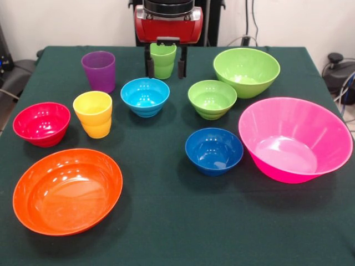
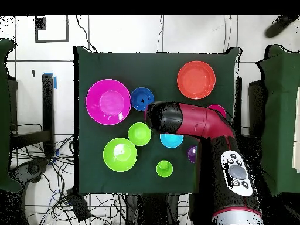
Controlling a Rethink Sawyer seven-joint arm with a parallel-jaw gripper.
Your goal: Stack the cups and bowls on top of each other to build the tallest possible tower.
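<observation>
My gripper [image 1: 165, 72] hangs open at the far middle, and the lime green cup [image 1: 162, 61] shows between its fingers. In the overhead view that cup [image 2: 164, 168] stands uncovered while the arm [image 2: 193, 123] reaches over the table's middle and hides the gripper. Purple cup [image 1: 99, 70] and yellow cup [image 1: 93, 113] stand upright at the left. Separate and unstacked are the bowls: red [image 1: 41, 123], orange [image 1: 67, 190], light blue [image 1: 145, 96], small green [image 1: 212, 98], medium green [image 1: 246, 71], dark blue [image 1: 213, 150] and pink [image 1: 294, 138].
A dark green cloth [image 1: 177, 233] covers the table. Cables and equipment lie on the floor beside it [image 2: 58, 176]. In the overhead view the arm covers the yellow cup and part of the red bowl [image 2: 218, 109].
</observation>
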